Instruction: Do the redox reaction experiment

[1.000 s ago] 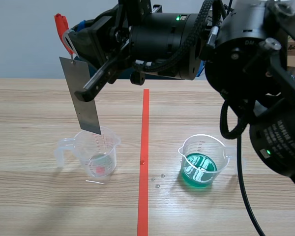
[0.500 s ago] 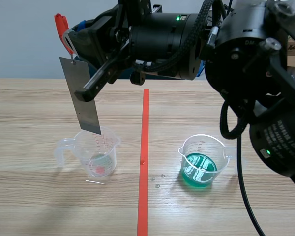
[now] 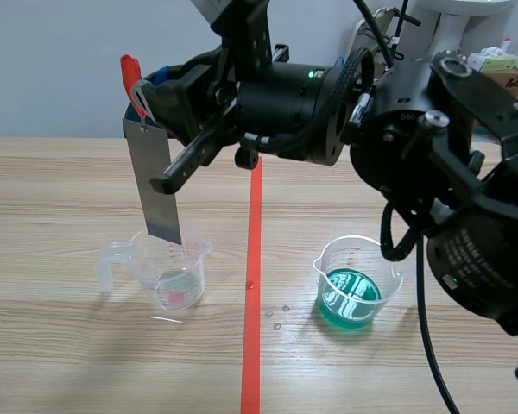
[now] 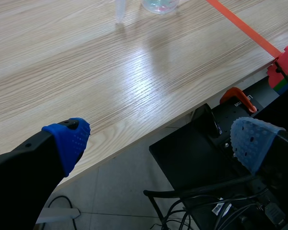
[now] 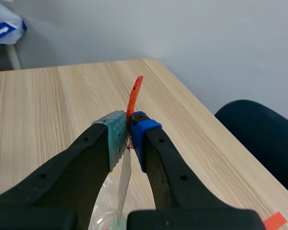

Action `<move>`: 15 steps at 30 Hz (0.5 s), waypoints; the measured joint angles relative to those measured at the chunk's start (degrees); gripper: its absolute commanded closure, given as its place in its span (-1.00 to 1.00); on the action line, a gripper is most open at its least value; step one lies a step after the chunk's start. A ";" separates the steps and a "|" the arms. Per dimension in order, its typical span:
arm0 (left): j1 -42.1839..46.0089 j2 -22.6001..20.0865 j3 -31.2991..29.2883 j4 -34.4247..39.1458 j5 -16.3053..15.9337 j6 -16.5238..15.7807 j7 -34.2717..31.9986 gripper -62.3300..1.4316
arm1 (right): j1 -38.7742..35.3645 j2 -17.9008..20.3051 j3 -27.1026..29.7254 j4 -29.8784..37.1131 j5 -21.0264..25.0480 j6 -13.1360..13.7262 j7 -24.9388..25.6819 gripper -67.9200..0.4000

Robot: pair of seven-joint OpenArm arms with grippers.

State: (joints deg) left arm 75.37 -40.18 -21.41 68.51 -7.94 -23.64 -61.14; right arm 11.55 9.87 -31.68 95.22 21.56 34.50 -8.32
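Above clear beaker (image 3: 168, 272), metal sheet (image 3: 153, 183) hangs near-upright, lower end down, clip (image 3: 131, 73) pinched by right jaws, left jaws wide

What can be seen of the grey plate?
The plate is a thin, flat, dull grey rectangle, metal by its look. It hangs slightly tilted from a red clip at its upper end, which the right claw pinches. Its lower edge sits at the rim of the clear beaker; whether it touches cannot be told.
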 measured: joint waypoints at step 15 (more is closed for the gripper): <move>0.00 0.00 0.00 0.00 0.00 0.00 -0.02 -1.00 | 0.00 -0.57 -4.04 -6.86 -10.95 -0.63 10.16 0.93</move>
State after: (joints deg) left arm 75.37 -40.18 -21.41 68.51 -7.94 -23.64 -61.17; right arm 11.55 9.30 -35.73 88.36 10.61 33.87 1.85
